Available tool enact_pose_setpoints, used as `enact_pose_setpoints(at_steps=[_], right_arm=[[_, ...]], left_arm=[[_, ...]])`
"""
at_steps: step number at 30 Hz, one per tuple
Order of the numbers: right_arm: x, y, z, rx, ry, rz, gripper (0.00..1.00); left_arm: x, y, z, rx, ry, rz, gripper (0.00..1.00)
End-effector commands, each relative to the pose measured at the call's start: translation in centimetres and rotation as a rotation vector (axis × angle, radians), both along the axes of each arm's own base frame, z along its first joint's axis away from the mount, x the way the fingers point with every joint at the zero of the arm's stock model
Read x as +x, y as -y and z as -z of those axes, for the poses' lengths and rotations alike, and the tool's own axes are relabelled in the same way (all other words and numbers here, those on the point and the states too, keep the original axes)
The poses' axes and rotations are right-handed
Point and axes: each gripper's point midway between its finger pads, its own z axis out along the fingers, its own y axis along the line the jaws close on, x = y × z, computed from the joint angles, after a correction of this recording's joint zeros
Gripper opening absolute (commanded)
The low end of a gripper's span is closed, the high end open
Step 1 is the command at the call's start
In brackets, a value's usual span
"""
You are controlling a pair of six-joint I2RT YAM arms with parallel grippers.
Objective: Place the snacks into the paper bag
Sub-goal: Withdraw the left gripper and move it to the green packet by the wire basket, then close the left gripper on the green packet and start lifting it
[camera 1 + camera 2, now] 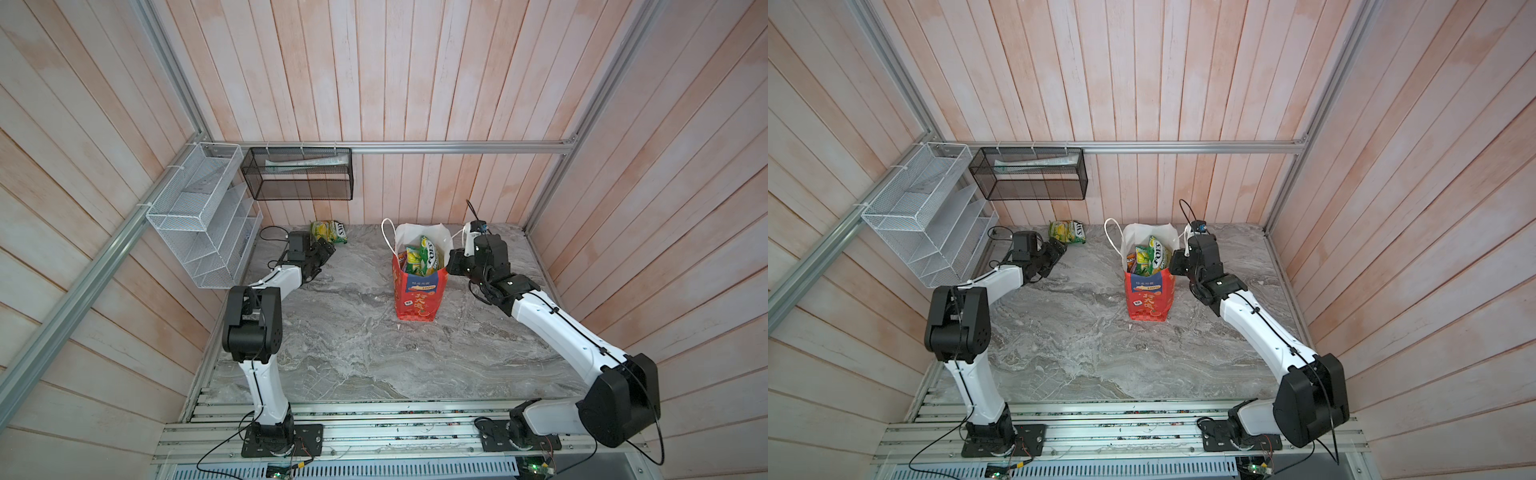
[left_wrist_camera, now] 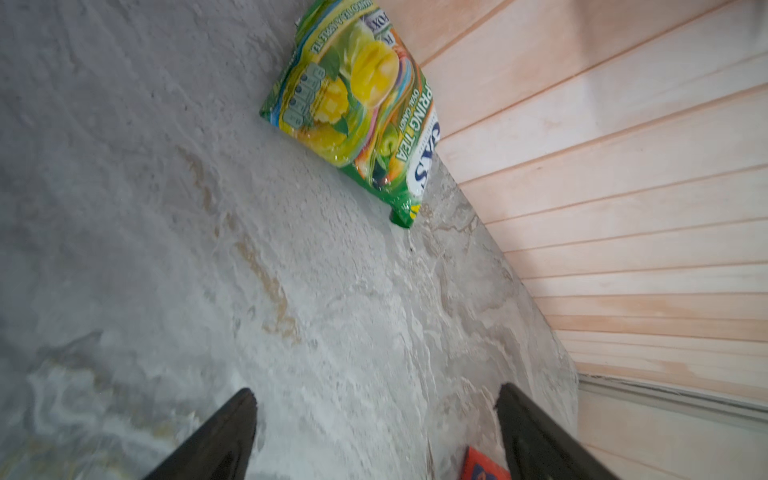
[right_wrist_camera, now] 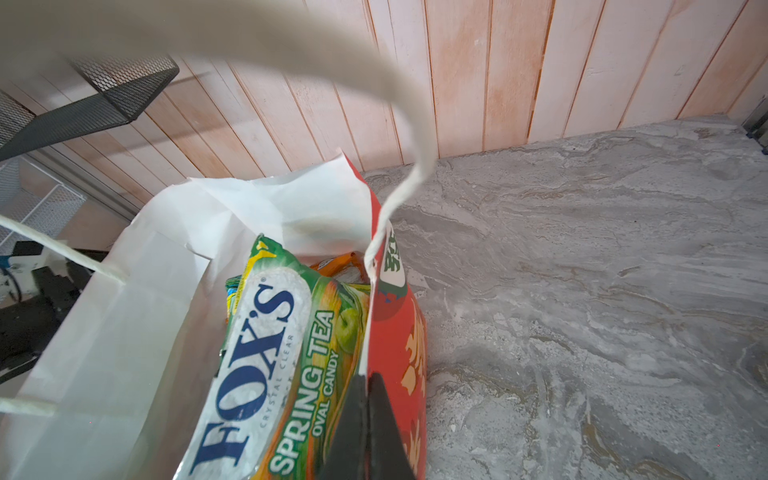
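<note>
Right gripper [image 3: 368, 379] first: my jaws are pinched tight on the side wall of the paper bag [image 3: 397, 332], one finger inside, the other outside on the red. Right beside my fingers, inside the bag, a green-yellow FOX'S packet [image 3: 257, 353] stands on end with an orange packet [image 3: 336, 266] tucked behind it. In both top views the bag stands upright on the marble table [image 1: 353, 353], mouth open, snacks [image 1: 417, 261] poking above its rim.

Over to my left gripper [image 2: 376, 388]: jaws spread wide, nothing between them, low over the table. Ahead, apart from my fingertips, one green-yellow packet [image 2: 353, 104] lies at the foot of the back wall. Higher on the walls hang a black mesh basket [image 1: 297, 174] and a white wire rack [image 1: 199, 216].
</note>
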Motion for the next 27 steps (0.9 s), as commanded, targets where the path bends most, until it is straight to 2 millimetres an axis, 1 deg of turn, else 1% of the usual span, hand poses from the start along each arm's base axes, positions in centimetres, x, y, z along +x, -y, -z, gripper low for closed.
enact_pose_setpoints(at_steps=[1,3,6,10,16,19,25,27], right_arm=[[-0.2,-0.5,2.2,-0.047,-0.050,-0.012,0.00],[-0.1,-0.6,2.4,-0.056,-0.051,-0.008,0.00],[0.1,-0.8,2.7,-0.072,-0.054,-0.003,0.00],[0.2,-1.0,3.3,-0.090,-0.063,-0.003,0.00],[0.2,-1.1,3.3,-0.105,-0.061,0.001,0.00],[0.2,-1.0,3.2,-0.106,-0.055,0.006,0.00],[0.0,-1.1,2.7,-0.099,-0.046,0.001,0.00],[-0.1,-1.1,2.4,-0.097,-0.041,0.000,0.00]], left_arm=[[1.5,-1.0,2.5,0.049,-0.076,-0.004,0.92],[2.8,-1.4,3.8,0.031,-0.093,-0.005,0.89],[4.3,-1.6,4.6,0.018,-0.092,-0.013,0.87],[5.8,-1.8,6.1,0.010,-0.106,-0.036,0.87],[8.4,-2.1,8.1,-0.004,-0.134,-0.064,0.82],[9.2,-2.4,9.3,-0.011,-0.149,-0.091,0.81],[10.3,-2.6,11.4,-0.069,-0.158,-0.126,0.74],[10.6,-2.5,11.9,-0.085,-0.156,-0.132,0.74]])
